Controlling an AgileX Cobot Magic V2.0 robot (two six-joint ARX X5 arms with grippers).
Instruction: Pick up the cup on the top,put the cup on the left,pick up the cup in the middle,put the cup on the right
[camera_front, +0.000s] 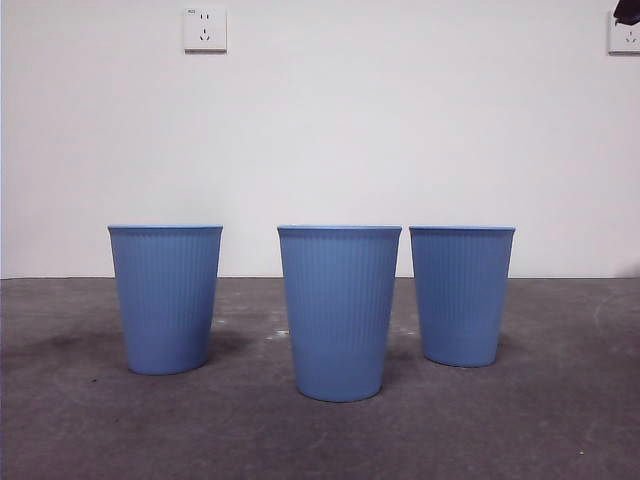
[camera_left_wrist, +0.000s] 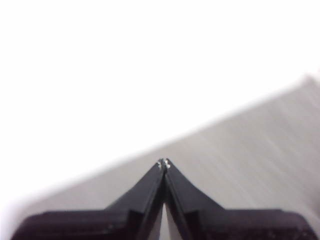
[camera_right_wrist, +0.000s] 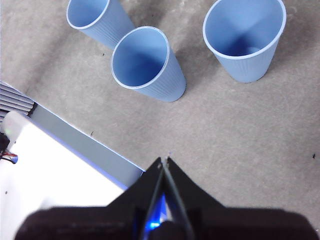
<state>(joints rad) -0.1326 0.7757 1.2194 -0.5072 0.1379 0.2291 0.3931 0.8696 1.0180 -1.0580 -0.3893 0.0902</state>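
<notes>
1. Three blue ribbed cups stood upright and apart on the grey table (camera_front: 560, 420), none stacked in another.
2. In the front view, the left cup (camera_front: 165, 298) stood well apart from the other two.
3. The middle cup (camera_front: 339, 312) stood nearest the camera.
4. The right cup (camera_front: 461, 294) stood a little further back, just beside the middle one with a narrow gap between them.
5. All three cups were empty, as the right wrist view looking down into them showed.
6. The right pincer (camera_right_wrist: 164, 161) hung above bare table, near the cups but touching none, its jaws pressed together with nothing between them.
7. The left pincer (camera_left_wrist: 163, 163) was likewise closed tight and empty, facing a pale, overexposed surface, with no cup in its view.
8. A white wall socket (camera_front: 205, 28) sat on the wall behind the cups.
9. A black tip (camera_front: 627, 12) showed at the top corner of the front view.
</notes>
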